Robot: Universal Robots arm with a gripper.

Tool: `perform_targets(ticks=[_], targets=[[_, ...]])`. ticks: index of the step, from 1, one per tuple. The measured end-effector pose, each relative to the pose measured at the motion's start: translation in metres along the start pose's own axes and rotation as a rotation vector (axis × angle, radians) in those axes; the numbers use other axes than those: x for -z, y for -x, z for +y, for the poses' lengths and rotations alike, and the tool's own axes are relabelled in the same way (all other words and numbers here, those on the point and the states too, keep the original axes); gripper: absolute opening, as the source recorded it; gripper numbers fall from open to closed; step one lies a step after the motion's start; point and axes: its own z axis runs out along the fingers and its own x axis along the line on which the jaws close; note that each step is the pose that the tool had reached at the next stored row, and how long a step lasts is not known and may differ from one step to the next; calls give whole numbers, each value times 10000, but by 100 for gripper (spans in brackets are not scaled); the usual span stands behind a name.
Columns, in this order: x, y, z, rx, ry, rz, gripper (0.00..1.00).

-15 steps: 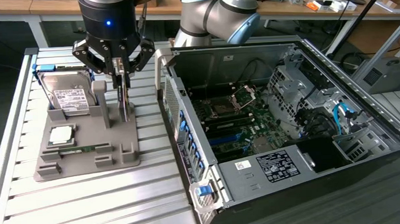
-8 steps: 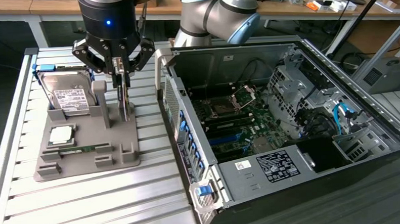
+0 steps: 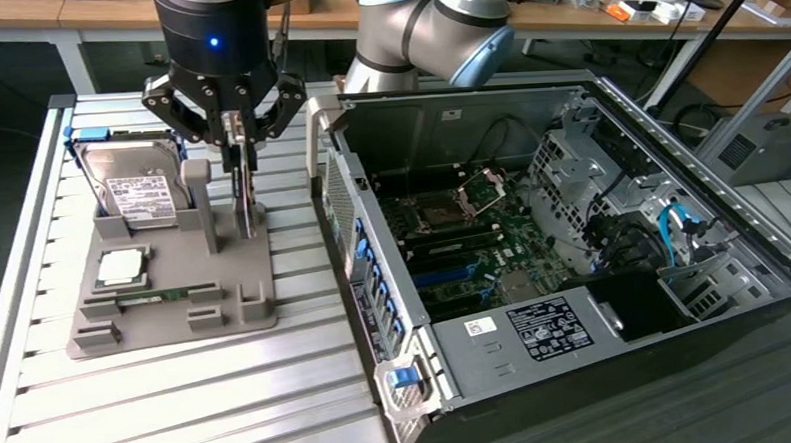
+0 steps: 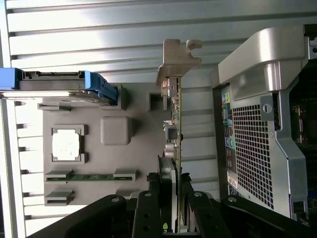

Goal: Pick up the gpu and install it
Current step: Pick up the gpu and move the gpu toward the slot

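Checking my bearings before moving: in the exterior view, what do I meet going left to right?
hard drive → gpu, with the gripper shut on it → open computer case

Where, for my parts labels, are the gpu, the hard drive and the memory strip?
gpu [image 4: 177, 119], wrist view, the green board's edge.
hard drive [image 3: 141, 193], exterior view, its white label.
memory strip [image 4: 91, 177], wrist view, its green middle.
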Motion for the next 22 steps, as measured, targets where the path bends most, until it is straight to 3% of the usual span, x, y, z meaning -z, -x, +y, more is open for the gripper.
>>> perform_targets(ticks=[22], targets=[[47,1,3,0,20,1,27]])
